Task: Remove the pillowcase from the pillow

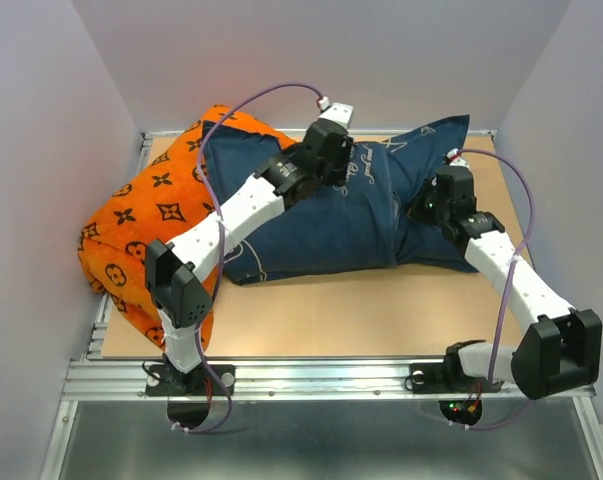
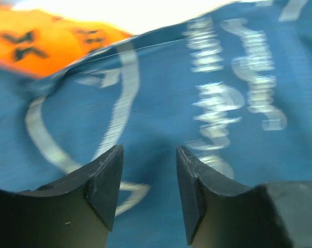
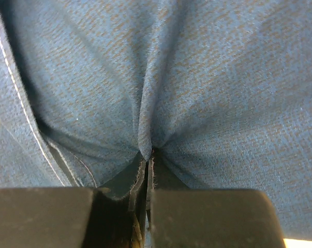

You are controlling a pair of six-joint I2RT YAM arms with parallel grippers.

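Observation:
The navy pillowcase [image 1: 331, 225] with thin white drawings lies across the back of the table, bulging over the pillow, which is hidden inside it. My left gripper [image 1: 333, 150] hangs over its upper middle; in the left wrist view its jaws stand apart [image 2: 149, 170] just above the blue fabric [image 2: 161, 103], with nothing between them. My right gripper [image 1: 426, 205] is at the pillowcase's right part. In the right wrist view it is shut [image 3: 147, 157] on a pinched fold of the pillowcase [image 3: 145, 124].
An orange cloth [image 1: 141, 225] with black motifs lies along the left side, from the back to the front edge, partly under the pillowcase and beside my left arm. Grey walls close in the left, back and right. Bare wooden tabletop [image 1: 361, 315] shows in front of the pillowcase.

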